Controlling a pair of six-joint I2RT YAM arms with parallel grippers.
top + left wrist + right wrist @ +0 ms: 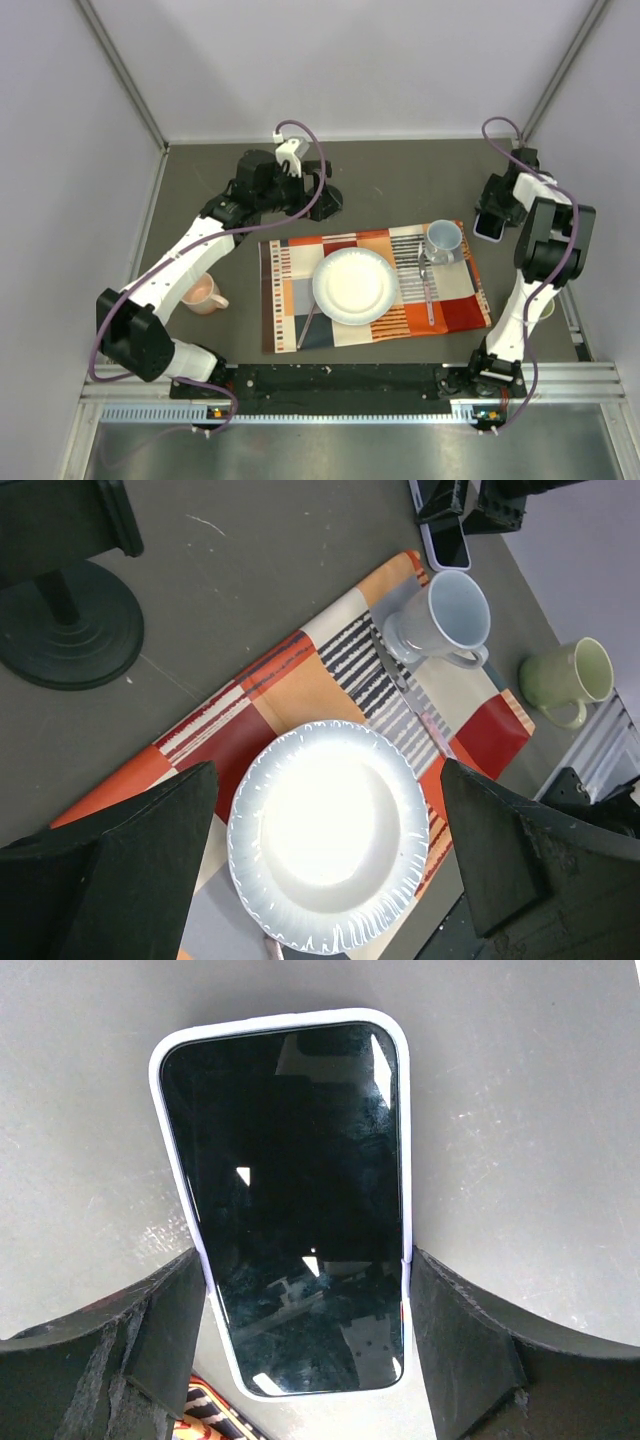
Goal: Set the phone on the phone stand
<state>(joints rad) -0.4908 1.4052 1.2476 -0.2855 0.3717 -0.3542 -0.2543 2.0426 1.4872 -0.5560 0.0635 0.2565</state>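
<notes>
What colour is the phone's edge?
Pale lavender-white; the phone shows best from the right wrist.

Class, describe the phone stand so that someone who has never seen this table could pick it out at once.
Find the striped placemat in the middle of the tabletop. Just beyond its far edge, toward the left, stands the phone stand. Alone among its neighbours it is all black, with a ringed disc base and a short post.
</notes>
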